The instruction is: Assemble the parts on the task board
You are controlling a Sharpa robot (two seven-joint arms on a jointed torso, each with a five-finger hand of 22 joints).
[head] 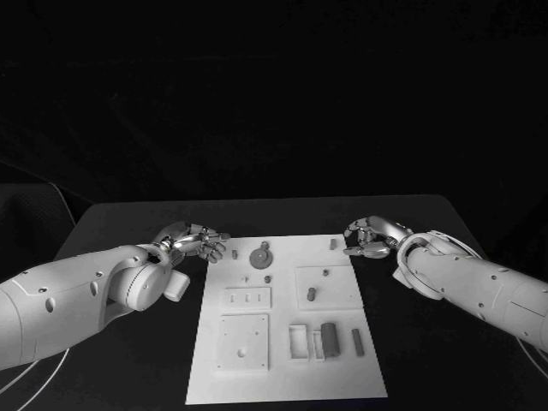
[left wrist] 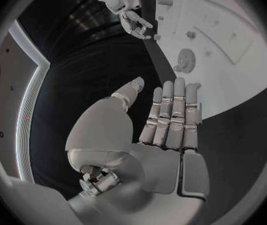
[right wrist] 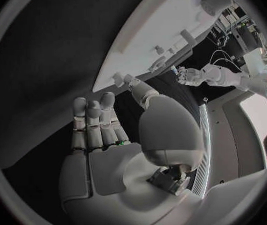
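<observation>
Both hands empty, fingers loosely spread, left hand (head: 190, 242) at board's 10 o'clock corner, right hand (head: 371, 237) at 1 o'clock; small peg on task board (head: 287, 377) lies nearest the left hand, toward its 3 o'clock.

The scene is dim and colourless; the flat white rectangular task board (head: 287, 342) is the brightest surface against the matte black desk (head: 422, 223). The background falls into darkness. Both wrist views bend straight edges strongly inside dark circular frames.
</observation>
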